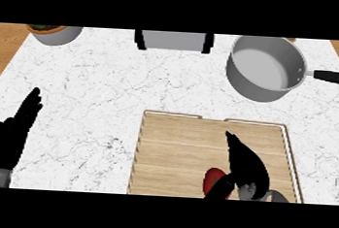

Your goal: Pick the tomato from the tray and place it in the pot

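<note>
Fingers of the right hand (245,163) are curved over the wooden tray (178,145), touching the tomato (213,179); the left hand (10,134) rests spread.

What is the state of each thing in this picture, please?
tomato: on the tray, partly hidden by the right hand
tray: flat on the counter
pot: upright, empty
right hand: over the tomato, fingers curved
left hand: resting open at the left edge
</note>
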